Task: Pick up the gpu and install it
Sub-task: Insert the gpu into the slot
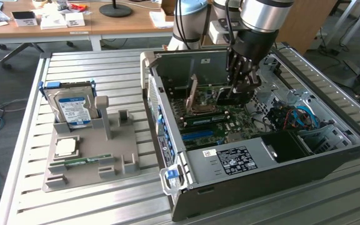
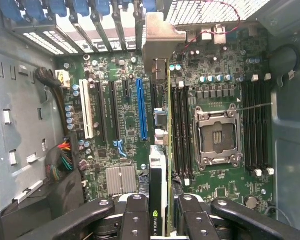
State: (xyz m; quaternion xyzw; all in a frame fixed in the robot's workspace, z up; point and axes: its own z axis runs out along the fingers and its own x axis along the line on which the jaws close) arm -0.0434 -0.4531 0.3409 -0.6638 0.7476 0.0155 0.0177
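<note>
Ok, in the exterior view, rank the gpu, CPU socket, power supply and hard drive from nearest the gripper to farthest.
1. gpu, in the jaws, inside the case.
2. CPU socket, on the motherboard, close by.
3. power supply, at the case's near end.
4. hard drive, outside, on the exterior view's left.

Tool (image 1: 237, 93) with gpu (image 2: 159, 170) in open case (image 1: 261, 187); power supply (image 1: 230, 159), cables (image 1: 300, 117) crowd nearby.
</note>
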